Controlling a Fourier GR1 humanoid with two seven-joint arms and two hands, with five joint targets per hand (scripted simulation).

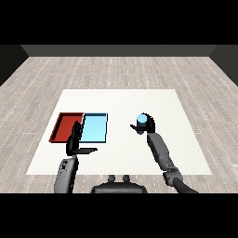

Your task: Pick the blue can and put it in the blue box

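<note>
- Right hand (148, 125): fingers curled round the blue can (141, 120), right of the trays.
- Left hand (76, 138): fingers straight, before the blue tray (95, 128) and red tray (62, 126).

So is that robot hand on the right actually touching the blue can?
Touching. The head view shows the right robot hand curled round the blue can, right of the blue tray.

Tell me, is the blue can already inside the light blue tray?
No, the blue can is well to the right of the light blue tray, with the right hand curled round it.
</note>
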